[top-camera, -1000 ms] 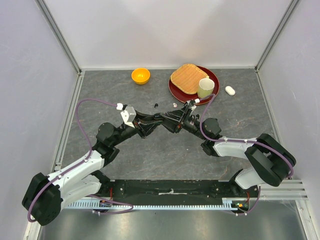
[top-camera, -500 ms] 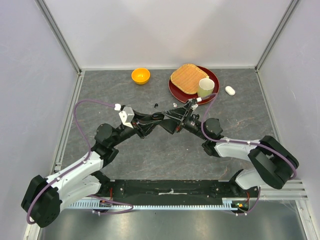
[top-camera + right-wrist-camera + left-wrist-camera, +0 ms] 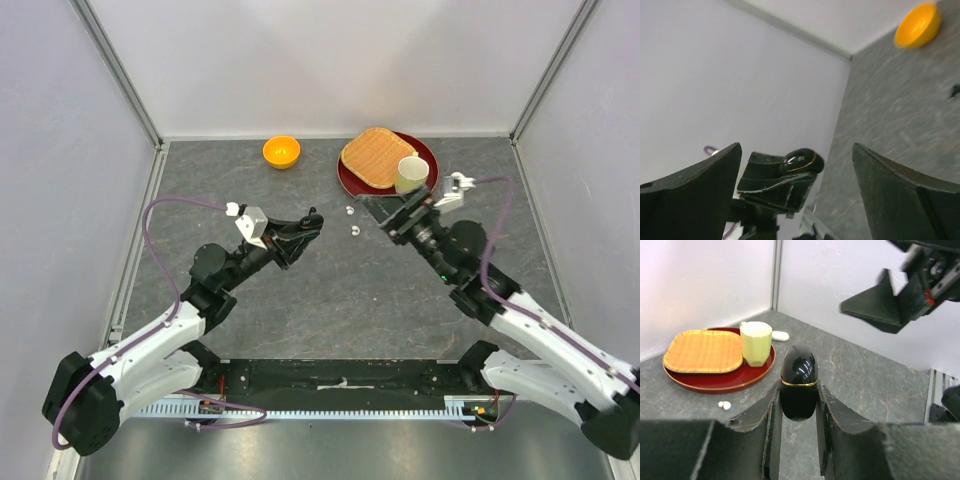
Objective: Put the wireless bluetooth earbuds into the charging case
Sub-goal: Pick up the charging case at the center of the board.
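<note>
The left gripper [image 3: 799, 396] clamps the black case [image 3: 799, 371], its lid closed. The right gripper [image 3: 400, 207] gapes wide, holding nothing. Two white earbuds [image 3: 724, 404] lie on the table [image 3: 865, 390] beside the red plate [image 3: 720, 384], which holds a woven tray [image 3: 702, 350] and a cup [image 3: 756, 342].

Two white earbuds [image 3: 355, 231] were counted near the one plate [image 3: 715, 384]; one black case [image 3: 798, 382], one white case [image 3: 780, 335], one bowl [image 3: 281, 151], one cup [image 3: 411, 174], one tray [image 3: 372, 155].

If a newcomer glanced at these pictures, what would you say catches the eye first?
Probably the glossy black charging case, pinched in the left gripper over mid-table. Then the red plate at the back, carrying a woven tray and pale cup, with the orange bowl further along.
</note>
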`<state>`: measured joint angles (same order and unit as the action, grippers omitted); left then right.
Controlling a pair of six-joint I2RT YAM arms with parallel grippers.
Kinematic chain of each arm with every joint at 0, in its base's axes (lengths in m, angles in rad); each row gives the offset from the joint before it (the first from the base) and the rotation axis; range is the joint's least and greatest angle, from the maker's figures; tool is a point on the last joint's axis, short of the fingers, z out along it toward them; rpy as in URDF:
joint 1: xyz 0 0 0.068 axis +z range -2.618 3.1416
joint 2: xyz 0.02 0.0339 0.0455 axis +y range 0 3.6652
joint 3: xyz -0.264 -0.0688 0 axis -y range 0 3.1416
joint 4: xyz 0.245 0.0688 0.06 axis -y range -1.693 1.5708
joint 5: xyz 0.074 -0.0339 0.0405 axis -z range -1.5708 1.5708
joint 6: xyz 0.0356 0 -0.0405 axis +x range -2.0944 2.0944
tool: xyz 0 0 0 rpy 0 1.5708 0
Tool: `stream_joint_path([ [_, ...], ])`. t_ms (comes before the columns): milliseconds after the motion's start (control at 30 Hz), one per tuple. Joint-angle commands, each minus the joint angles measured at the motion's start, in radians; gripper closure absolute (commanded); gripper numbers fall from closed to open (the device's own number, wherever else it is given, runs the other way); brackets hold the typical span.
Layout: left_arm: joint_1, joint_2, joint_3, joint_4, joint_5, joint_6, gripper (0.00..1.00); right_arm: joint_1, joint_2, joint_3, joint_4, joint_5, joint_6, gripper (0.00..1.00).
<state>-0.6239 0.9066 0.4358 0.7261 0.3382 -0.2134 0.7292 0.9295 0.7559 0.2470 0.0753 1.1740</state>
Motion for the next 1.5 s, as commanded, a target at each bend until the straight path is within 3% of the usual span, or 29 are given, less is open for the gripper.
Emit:
stream_joint_path([
  [0,0.001,0.038,0.106,0.041,-0.070,0.033,0.98,-0.001,-0.153,0.051,-0.330,0.374,-0.275,0.02],
  [133,0.001,0.086,0.237,-0.056,-0.136,-0.032,0.98,-0.002,-0.211,0.088,-0.448,0.651,-0.329,0.02],
  [300,0.001,0.136,0.354,-0.186,-0.154,-0.063,0.98,-0.001,-0.193,0.210,-0.719,0.719,-0.350,0.02],
  [467,0.001,0.156,0.341,-0.166,-0.096,-0.047,0.98,-0.002,-0.195,0.169,-0.729,0.644,-0.467,0.02],
  [633,0.001,0.112,0.209,-0.094,-0.031,-0.134,0.98,-0.002,-0.167,0.173,-0.709,0.391,-0.666,0.02],
  [700,0.001,0.051,0.192,-0.144,-0.053,-0.228,0.98,-0.002,-0.152,0.215,-0.774,0.330,-0.640,0.02],
  [833,0.001,-0.037,0.158,-0.267,-0.040,-0.231,0.98,-0.004,-0.121,0.306,-0.842,0.129,-0.623,0.02],
  [1033,0.001,-0.115,0.133,-0.296,0.022,-0.254,0.98,-0.002,-0.132,0.388,-0.914,0.113,-0.577,0.02],
  [1200,0.001,-0.144,0.130,-0.332,0.079,-0.293,0.98,-0.002,-0.199,0.385,-0.830,-0.046,-0.600,0.02],
  [1367,0.001,-0.169,0.133,-0.336,0.084,-0.310,0.98,-0.002,-0.032,0.497,-1.088,-0.032,-0.639,0.02],
  [1467,0.001,-0.175,0.149,-0.363,0.085,-0.296,0.98,-0.002,0.022,0.543,-1.124,0.029,-0.571,0.02],
])
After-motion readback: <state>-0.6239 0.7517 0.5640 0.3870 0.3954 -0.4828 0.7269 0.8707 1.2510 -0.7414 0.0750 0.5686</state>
